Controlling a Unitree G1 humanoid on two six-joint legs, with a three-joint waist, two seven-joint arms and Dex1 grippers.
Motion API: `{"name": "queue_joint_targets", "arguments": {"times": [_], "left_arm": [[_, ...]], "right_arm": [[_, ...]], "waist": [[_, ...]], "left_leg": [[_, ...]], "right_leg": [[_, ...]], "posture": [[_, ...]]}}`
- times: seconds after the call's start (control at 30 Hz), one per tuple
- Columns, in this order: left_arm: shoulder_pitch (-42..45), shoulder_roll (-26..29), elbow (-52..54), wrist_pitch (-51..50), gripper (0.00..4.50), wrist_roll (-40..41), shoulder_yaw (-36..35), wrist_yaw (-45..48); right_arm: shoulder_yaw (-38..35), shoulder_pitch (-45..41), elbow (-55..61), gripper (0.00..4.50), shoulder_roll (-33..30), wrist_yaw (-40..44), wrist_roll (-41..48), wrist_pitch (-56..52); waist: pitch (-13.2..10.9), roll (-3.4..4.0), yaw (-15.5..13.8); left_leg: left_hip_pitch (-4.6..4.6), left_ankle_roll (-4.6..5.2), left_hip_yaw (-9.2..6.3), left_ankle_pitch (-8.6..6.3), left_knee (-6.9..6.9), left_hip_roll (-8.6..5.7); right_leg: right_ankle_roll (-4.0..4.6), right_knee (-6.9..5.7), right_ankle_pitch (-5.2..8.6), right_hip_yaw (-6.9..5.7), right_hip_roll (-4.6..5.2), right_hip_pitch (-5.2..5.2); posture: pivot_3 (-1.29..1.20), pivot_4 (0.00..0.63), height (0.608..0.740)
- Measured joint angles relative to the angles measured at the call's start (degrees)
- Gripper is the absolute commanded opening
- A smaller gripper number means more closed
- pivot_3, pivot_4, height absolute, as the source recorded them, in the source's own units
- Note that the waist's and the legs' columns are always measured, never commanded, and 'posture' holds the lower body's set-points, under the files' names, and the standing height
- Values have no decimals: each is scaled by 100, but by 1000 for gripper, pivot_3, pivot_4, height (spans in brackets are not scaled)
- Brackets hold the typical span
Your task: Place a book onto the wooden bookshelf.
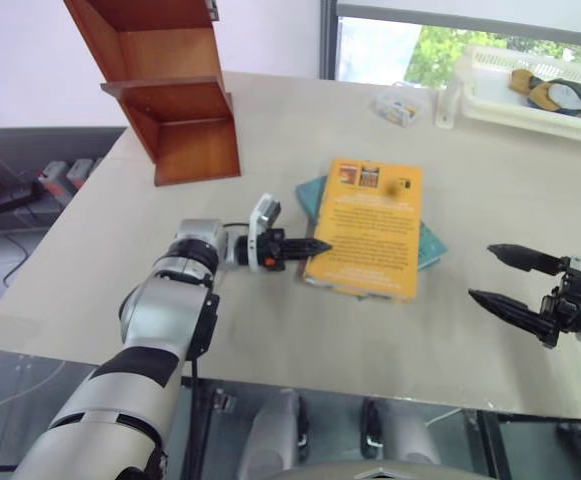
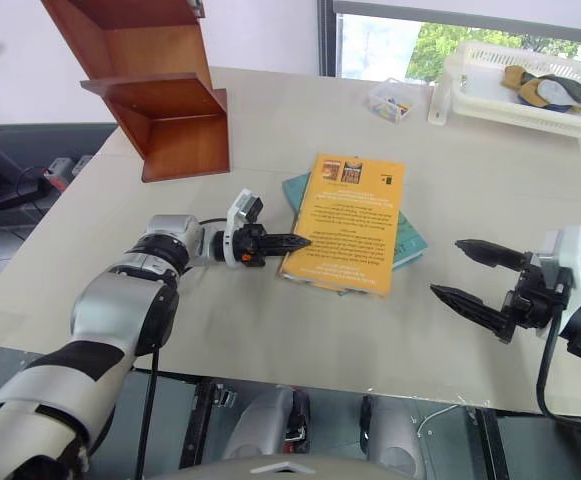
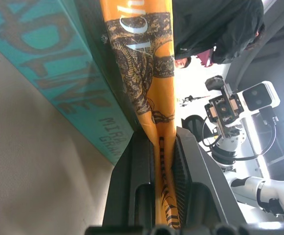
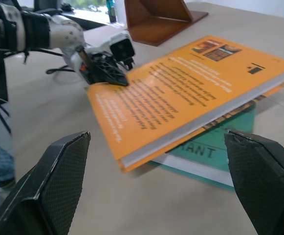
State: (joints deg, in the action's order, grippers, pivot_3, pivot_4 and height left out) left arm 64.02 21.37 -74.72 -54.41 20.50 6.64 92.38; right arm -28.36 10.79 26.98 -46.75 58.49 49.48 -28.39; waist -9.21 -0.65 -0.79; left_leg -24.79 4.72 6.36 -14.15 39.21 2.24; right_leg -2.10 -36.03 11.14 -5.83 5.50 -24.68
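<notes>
- Fingers [image 1: 305, 246] of the left gripper [image 1: 315, 246] are pinching shut on the spine edge of the orange-yellow book [image 1: 368, 228] in the left eye view; gripping that edge is probably meant to let the arm lift and swing the whole volume. The book is lying on top of a thinner teal book [image 1: 431, 246], which is keeping its edge clear of the table [image 1: 270, 310] and reachable from the side. The wooden bookshelf [image 1: 165, 85] is standing well beyond the left fingertips, at the far corner, its two tiers open and waiting. A white plastic basket [image 1: 500, 85] is sitting far behind the right gripper [image 1: 505, 278].
- Right eye view: the right gripper's two fingers are standing wide apart, holding nothing, hovering just beside the book's free long edge, likely ready to steady it.
- Left wrist view: both black pads [image 3: 142, 166] are pressing on the lettered orange spine, which is running straight out from between them. The teal book's lettered spine is lying beside the pads, untouched.
- Right wrist view: between the spread fingers [image 4: 58, 171], the orange book is tilting, its gripped side raised and its white page edge facing the camera, while the teal book is staying flat beneath it. The shelf's base is showing beyond.
</notes>
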Motion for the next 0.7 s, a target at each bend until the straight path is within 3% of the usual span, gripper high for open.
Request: {"name": "queue_joint_targets", "arguments": {"times": [0.2, 0.43, 0.57, 0.7], "left_arm": [[-50, 265, 196, 341, 190, 184, -228, -38], [-105, 751, 1847, 613, 190, 1023, -83, -44], [240, 830, 2380, 1332, 190, 812, -47, -79], [704, 943, 3262, 2732, 190, 7, 114, -406]], "right_arm": [[-151, -19, -209, 4500, -3, 179, 32, 0], [-215, -487, -818, 4500, -286, 522, 67, -1], [-236, -865, -1253, 4500, -431, 751, 39, 16], [-112, -1717, -2103, 4500, -446, 1100, -82, 305]], "waist": [[-1, -1, 3], [-3, -1, -2], [-6, -6, -12], [-5, -5, -2]], "left_leg": [[-3, -1, -1, 0, 0, 1], [-4, -9, 1, 5, 1, -3], [-8, -15, 1, 9, 3, -5], [1, -16, 11, 10, 2, -8]], "right_leg": [[4, -1, -7, -1, 0, -2], [9, 1, -5, 0, 9, -1], [5, 2, -8, -4, 7, -1], [-3, 5, -13, 5, 6, 3]], "posture": [[0, 150, 712], [0, 150, 712], [0, 150, 712], [0, 150, 712]]}}
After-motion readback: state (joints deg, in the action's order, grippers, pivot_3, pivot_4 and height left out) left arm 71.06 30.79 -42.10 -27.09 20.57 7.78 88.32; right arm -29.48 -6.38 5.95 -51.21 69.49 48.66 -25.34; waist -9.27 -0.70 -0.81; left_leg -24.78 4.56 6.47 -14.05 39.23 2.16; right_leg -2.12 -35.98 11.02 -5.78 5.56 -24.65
